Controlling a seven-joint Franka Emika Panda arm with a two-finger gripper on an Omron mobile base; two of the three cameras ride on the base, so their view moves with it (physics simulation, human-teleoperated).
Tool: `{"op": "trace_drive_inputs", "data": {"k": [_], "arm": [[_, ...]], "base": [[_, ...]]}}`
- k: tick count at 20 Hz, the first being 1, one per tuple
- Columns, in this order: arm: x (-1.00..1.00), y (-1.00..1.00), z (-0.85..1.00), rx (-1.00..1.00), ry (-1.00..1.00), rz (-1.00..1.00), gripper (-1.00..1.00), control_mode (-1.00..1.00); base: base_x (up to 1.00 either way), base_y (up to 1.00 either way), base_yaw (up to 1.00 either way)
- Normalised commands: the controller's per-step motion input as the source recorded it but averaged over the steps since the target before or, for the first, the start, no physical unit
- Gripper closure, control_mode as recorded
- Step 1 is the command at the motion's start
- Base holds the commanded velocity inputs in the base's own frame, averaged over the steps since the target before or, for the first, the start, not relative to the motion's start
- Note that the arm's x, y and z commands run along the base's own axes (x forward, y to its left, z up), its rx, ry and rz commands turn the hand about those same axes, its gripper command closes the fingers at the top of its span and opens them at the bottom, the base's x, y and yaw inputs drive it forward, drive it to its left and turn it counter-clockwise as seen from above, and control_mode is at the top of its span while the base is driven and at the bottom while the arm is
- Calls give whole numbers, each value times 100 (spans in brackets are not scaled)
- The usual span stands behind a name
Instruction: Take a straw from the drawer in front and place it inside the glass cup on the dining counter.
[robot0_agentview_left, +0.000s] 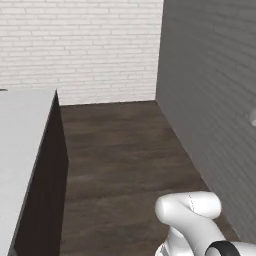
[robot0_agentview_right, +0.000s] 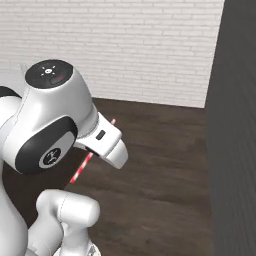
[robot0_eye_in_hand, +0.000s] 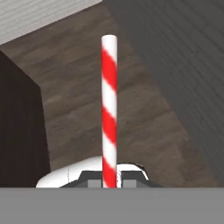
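1. The jaws are closed tight on the straw (robot0_eye_in_hand: 109, 109), which is held around its middle; in the hand view it stands straight up from between the dark tips.
2. In the right base view the straw (robot0_agentview_right: 82, 167) is seen slanting out from under the hand, red and white striped, well above the floor.
3. The straw is judged light and thin, fairly stiff along its length but easily crushed or bent if squeezed hard; its smooth skin is likely to slip or swivel in a narrow pinch.
4. A hold around the middle, as here, leaves about half the length free to be lowered into a cup, though the far tip can be expected to wobble.
5. The desk (robot0_agentview_left: 22, 145), a white slab on dark brown supports, is seen at the left of the left base view; the part shown bears nothing.
6. The floor (robot0_agentview_left: 125, 150) of dark wood planks lies between the desk and a grey wall (robot0_agentview_left: 215, 100) on the right.
7. A white brick wall (robot0_agentview_left: 80, 45) closes the room at the far end.
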Motion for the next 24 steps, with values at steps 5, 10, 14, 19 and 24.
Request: {"op": "trace_drive_inputs", "data": {"k": [5,10,14,19,24], "arm": [[0,0,0,0,0,0,100,100],[0,0,0,0,0,0,100,100],[0,0,0,0,0,0,100,100],[0,0,0,0,0,0,100,100],[0,0,0,0,0,0,100,100]], "base": [[87,-54,48],[90,-51,49],[91,-50,50],[86,-60,47],[83,-66,45]]}}
